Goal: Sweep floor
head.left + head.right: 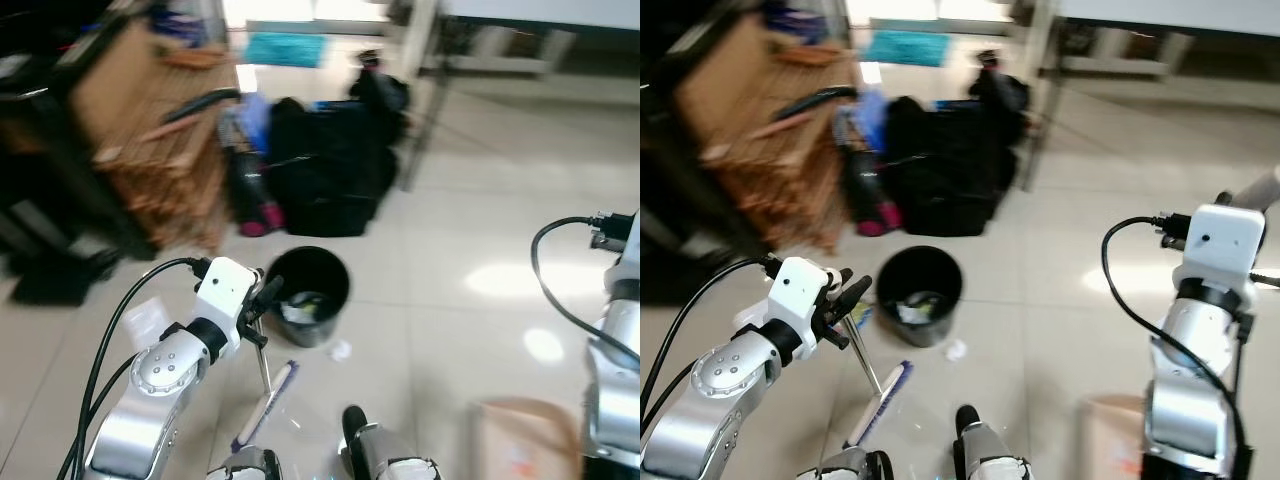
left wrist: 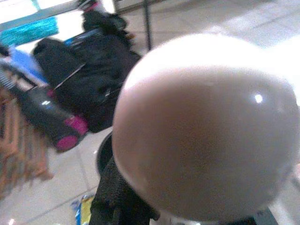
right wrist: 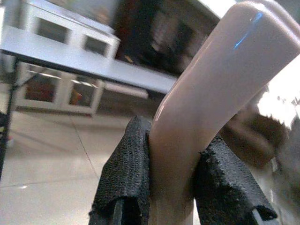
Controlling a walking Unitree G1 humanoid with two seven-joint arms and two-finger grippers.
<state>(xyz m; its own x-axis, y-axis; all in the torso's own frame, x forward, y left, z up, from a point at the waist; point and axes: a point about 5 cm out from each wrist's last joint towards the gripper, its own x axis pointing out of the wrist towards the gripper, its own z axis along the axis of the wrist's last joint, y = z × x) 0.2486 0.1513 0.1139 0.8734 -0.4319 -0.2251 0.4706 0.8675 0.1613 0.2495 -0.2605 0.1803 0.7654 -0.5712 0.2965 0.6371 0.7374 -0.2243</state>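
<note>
Broom point(image 1: 266, 402) first: where does it lie?
– Its purple and white brush head rests on the pale tiled floor point(image 1: 450, 230), just ahead of the robot's feet point(image 1: 380, 450). A thin metal stick rises from it, tilted, up to the left gripper point(image 1: 264, 298).

And the jaws on that side?
– Clenched on the stick near its upper end. In the left wrist view, a pale rounded knob point(image 2: 206, 126) sits very close and blurred above one black finger point(image 2: 112, 197).

What is near the brush?
– A black bin point(image 1: 308, 290) stands just beyond it, with scraps of paper inside. A small white scrap point(image 1: 340, 350) lies on the floor between bin and brush, beside the bin's base.

The right gripper point(image 3: 173, 187)?
– Its jaws grip a pale handle point(image 3: 206, 93), curved and glossy, with a black pad point(image 3: 126, 173) pressed against each side. The right arm is held up at the robot's right. Below it a tan shape point(image 1: 525, 435) lies on the floor, too blurred to name.

Further back?
– A heap of black bags point(image 1: 330, 170) behind the bin, a wooden stand point(image 1: 150, 130) to their left, and a grey bench point(image 3: 70, 58) in the right wrist view.
</note>
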